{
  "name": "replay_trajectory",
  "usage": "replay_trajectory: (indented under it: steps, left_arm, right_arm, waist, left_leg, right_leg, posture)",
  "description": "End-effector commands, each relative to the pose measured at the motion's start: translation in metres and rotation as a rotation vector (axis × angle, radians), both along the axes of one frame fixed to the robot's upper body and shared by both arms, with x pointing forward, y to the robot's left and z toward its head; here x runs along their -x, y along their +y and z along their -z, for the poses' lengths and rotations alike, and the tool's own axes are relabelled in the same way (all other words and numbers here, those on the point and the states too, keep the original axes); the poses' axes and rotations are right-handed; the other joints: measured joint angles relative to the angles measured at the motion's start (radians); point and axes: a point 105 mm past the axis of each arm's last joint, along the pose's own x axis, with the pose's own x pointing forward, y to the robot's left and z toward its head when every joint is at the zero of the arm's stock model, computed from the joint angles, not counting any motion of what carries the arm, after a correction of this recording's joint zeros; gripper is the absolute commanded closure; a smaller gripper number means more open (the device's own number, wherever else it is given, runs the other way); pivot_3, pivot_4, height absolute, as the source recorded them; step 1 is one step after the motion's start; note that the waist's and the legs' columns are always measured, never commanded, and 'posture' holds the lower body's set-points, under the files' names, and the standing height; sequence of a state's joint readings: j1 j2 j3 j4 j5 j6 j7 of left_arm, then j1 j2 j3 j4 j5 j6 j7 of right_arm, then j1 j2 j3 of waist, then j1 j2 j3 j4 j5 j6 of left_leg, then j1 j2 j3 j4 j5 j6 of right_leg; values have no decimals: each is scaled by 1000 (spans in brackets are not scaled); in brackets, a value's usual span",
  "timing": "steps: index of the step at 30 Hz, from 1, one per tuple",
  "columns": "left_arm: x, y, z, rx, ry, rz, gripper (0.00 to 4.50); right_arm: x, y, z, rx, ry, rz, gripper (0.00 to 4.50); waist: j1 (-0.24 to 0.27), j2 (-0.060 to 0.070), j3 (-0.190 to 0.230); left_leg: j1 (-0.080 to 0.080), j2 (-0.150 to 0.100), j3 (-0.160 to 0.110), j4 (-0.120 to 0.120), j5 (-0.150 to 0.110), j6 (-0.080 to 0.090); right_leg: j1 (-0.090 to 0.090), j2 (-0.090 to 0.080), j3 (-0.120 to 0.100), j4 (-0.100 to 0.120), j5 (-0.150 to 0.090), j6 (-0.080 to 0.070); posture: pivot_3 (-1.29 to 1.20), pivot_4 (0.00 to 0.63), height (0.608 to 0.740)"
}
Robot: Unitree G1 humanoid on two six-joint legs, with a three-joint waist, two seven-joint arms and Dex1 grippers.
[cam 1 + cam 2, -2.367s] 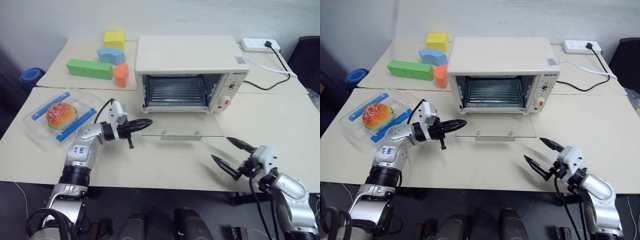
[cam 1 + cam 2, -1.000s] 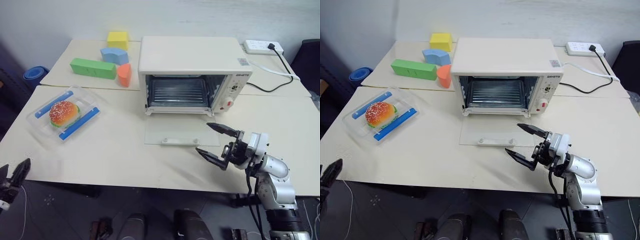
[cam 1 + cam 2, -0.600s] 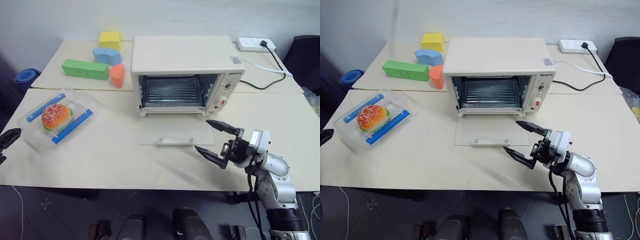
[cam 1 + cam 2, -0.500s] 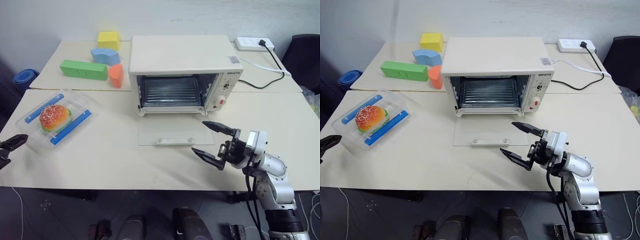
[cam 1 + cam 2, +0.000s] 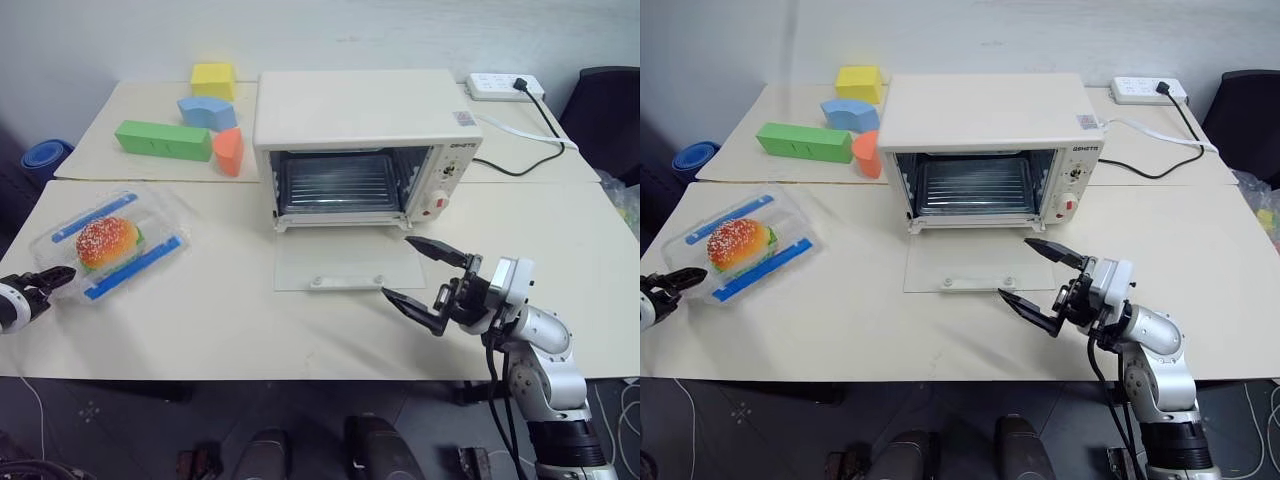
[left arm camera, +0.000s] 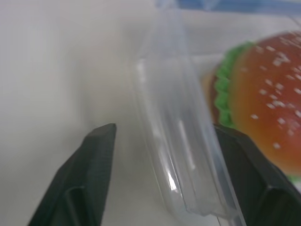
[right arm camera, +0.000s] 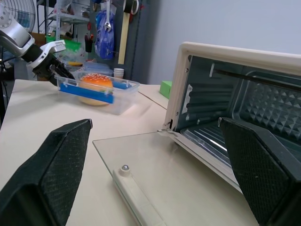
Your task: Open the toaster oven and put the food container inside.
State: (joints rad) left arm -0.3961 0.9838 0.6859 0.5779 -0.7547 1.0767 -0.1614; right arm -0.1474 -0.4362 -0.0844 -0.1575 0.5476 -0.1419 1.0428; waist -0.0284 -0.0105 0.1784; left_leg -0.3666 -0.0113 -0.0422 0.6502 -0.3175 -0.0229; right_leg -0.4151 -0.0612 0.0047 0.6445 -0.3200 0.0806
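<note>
Since the frame half a second back, the left gripper (image 5: 62, 275) has come in from the table's left edge and reached the near left end of the food container (image 5: 112, 240), which now sits slightly turned on the tabletop. That container is a clear, thin-walled rectangular plastic box with blue side clips and a glossy toy burger (image 6: 263, 89) inside, sesame-speckled bun over a green frill. In the left wrist view the two matte black fingers (image 6: 91, 174) straddle the box's rounded transparent rim, one outside on the table, one against the inner side; they stand partly apart, and a firm clamp on the rim cannot be told.

On the far side of the cream table (image 5: 230, 320), the toaster oven (image 5: 360, 120) is a smooth cream-white box; its glass door (image 5: 345, 268) lies folded flat on the table, wire rack visible inside. The right gripper (image 5: 425, 282) hovers just beside the door's right front corner, fingers spread wide, empty, as before.
</note>
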Motion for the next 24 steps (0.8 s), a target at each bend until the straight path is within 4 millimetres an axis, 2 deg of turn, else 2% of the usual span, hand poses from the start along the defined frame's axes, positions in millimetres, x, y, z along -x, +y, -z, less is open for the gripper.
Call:
replay_trajectory:
  steps: [1, 6, 7, 9, 14, 17, 19, 21, 24]
  left_arm:
    - [1, 13, -18, -55, -29, -25, 2529]
    - [-5, 9, -33, -97, -57, 19, 3923]
    - [-7, 6, -38, -113, -65, 42, 4131]
    - [-10, -7, -47, -148, -77, 134, 4222]
    - [-15, -65, -63, -230, -71, 449, 4233]
    - [-14, -98, -70, -267, -67, 606, 4233]
    - [-15, -129, -76, -266, -78, 717, 4233]
    - [-20, -160, -78, -243, -87, 797, 4233]
    - [-31, -195, -78, -209, -110, 854, 4233]
  right_arm:
    - [2, 2, -12, 14, -55, 4, 0]
    - [-1, -1, -10, 23, -47, 18, 0]
    - [-1, -1, -9, 25, -43, 21, 0]
    - [-2, -3, -7, 30, -38, 26, 0]
    - [-3, -11, -2, 52, -25, 68, 0]
    - [-2, -24, -1, 52, -20, 132, 0]
    - [3, -35, 2, 66, -8, 176, 0]
    - [8, -44, 6, 80, 5, 217, 0]
    - [12, -53, 8, 84, 13, 266, 0]
  waist:
    - [2, 0, 0]
    - [1, 0, 0]
    - [1, -1, 0]
    - [2, -1, 0]
    - [4, -3, 0]
    - [6, -3, 0]
    - [8, -3, 0]
    - [13, -3, 0]
    - [24, -3, 0]
  left_leg:
    - [0, 0, 0, 0, 0, 0]
    - [-1, 0, 0, 0, 0, 0]
    - [-1, 0, 0, 0, 0, 0]
    - [-2, 0, 0, 1, 0, 0]
    - [-3, -1, 0, 1, 0, 0]
    - [-3, -1, -1, 1, 0, 0]
    - [-3, -1, -1, 1, 0, 0]
    - [-3, -1, -1, 1, 0, 0]
    - [-3, -1, 0, 3, 0, 1]
  right_leg:
    - [0, 0, 0, 0, 0, 0]
    - [0, 0, 0, 1, 0, 0]
    - [-1, 0, 0, 1, 0, 0]
    - [-1, 0, 0, 1, 0, 0]
    - [-1, -1, 0, 0, 0, 0]
    - [-1, -1, 0, 0, 0, 0]
    - [-1, -1, 0, 0, 0, 0]
    - [-1, -1, 0, 0, 0, 0]
    - [-1, 0, 1, 1, 0, 0]
  posture:
    - [0, 150, 740]
    - [0, 150, 740]
    - [0, 150, 740]
    - [0, 150, 740]
    - [0, 150, 740]
    - [0, 150, 740]
    - [0, 150, 740]
    - [0, 150, 740]
    - [0, 150, 740]
